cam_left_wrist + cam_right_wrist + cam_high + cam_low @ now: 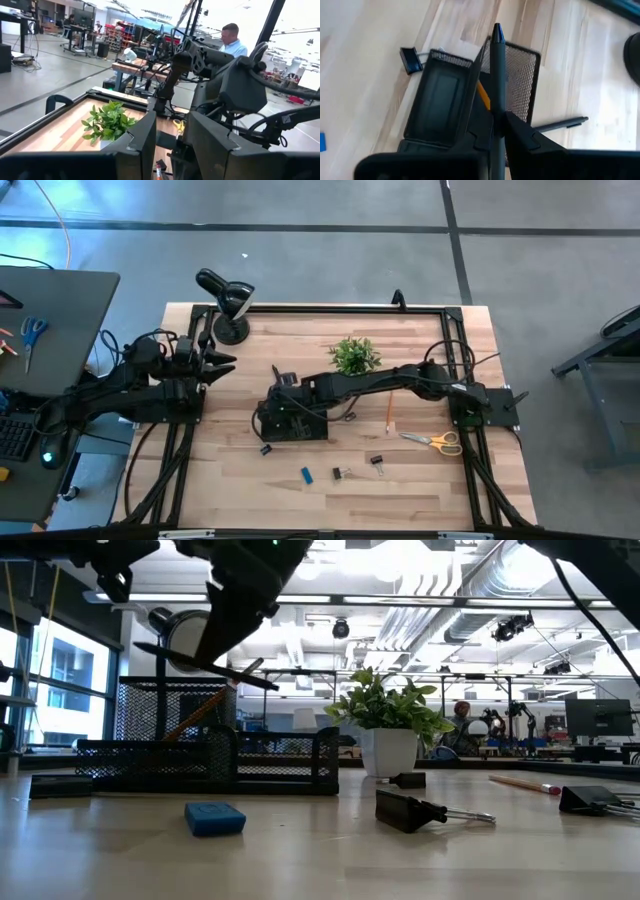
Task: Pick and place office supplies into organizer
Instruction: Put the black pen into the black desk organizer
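Above the black mesh organizer (470, 95) at centre frame in the right wrist view, the right gripper (497, 125) pinches a dark pen (498, 75) nearly level, fingers clamped on it. An orange pencil (483, 96) stands inside. No readable writing shows. At left in the high view, the left gripper (215, 365) waits half-open, empty.

Ceiling lights (420, 585) glare overhead in the low view, and a window (55, 675) glows bright at the room's side. The table (420, 490) is evenly lit, with soft shadows. The near eraser (215, 818) looks slightly soft. The left wrist view's background is overexposed.
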You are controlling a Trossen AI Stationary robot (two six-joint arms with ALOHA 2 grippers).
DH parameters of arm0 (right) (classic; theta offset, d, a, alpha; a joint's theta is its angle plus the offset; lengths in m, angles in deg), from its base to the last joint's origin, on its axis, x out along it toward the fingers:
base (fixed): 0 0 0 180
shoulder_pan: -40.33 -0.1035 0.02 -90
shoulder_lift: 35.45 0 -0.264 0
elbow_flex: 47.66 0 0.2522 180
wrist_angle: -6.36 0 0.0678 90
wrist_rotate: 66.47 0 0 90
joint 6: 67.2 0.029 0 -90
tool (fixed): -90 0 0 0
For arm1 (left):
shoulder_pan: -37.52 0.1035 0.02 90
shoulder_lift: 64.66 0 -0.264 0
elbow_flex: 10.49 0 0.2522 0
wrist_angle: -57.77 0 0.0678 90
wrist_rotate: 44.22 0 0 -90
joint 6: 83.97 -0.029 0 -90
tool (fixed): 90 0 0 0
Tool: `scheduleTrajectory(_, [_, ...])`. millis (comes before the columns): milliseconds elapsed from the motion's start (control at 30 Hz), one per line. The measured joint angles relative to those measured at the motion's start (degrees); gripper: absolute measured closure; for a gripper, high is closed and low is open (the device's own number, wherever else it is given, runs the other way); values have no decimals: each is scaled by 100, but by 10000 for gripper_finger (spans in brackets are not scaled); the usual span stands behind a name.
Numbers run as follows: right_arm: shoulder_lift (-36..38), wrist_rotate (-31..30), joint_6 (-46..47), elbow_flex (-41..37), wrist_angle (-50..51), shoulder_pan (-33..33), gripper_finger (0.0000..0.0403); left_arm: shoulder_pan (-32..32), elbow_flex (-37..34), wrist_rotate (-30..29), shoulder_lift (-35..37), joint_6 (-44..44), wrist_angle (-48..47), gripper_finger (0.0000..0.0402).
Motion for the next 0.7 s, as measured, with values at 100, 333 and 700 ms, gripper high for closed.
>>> scheduleTrajectory(100, [-6, 30, 15, 0, 29, 47, 386, 0, 0, 2, 0, 0, 1, 295])
scheduleTrajectory(333, [-6, 675, 481, 0, 26, 233, 386, 0, 0, 2, 0, 2, 0, 295])
scheduleTrajectory(700, [-6, 989, 881, 0, 10, 398, 386, 0, 0, 2, 0, 4, 0, 295])
